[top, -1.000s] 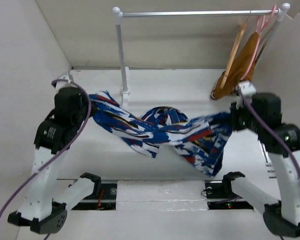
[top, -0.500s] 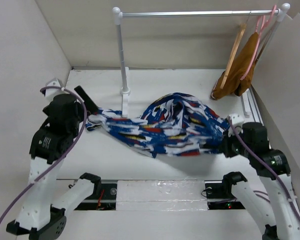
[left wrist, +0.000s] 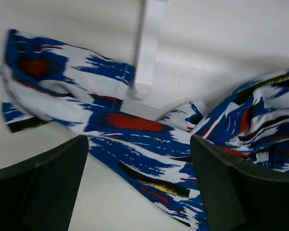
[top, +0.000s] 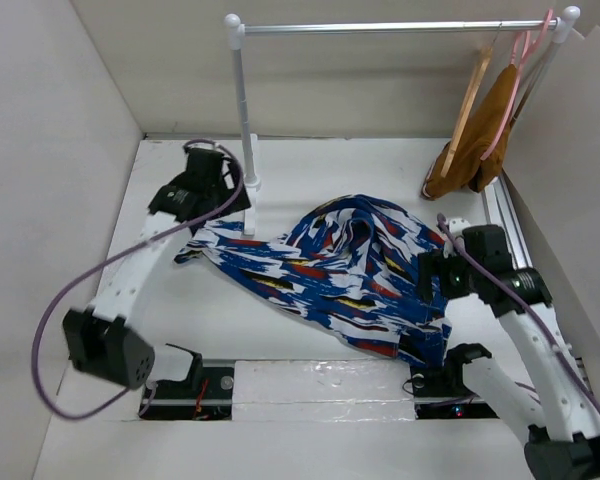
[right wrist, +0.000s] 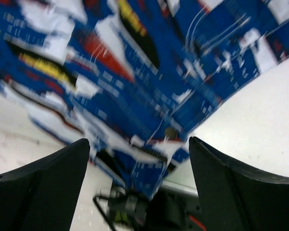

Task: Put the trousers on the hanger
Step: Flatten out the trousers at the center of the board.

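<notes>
The blue streaked trousers (top: 340,265) lie crumpled and spread across the middle of the table, one leg end reaching left toward the rack post. My left gripper (top: 220,195) hovers open over that leg end (left wrist: 72,91), nothing between its fingers (left wrist: 38,187). Over the waist end (right wrist: 135,72) at the right, my right gripper (top: 427,275) is open too, and the cloth is blurred beneath it. The tan wooden hanger (top: 470,100) hangs on the rail at the far right, apart from both grippers.
A white rack post (top: 245,110) stands on the table by the left gripper, carrying the metal rail (top: 390,28). A pink hanger (top: 521,70) holds a mustard-brown garment (top: 480,150) beside the wooden one. White walls close in left and right.
Both grippers have let go of the trousers, which dropped from hanging stretched between them onto the table. The left arm has reached farther back toward the rack post.
</notes>
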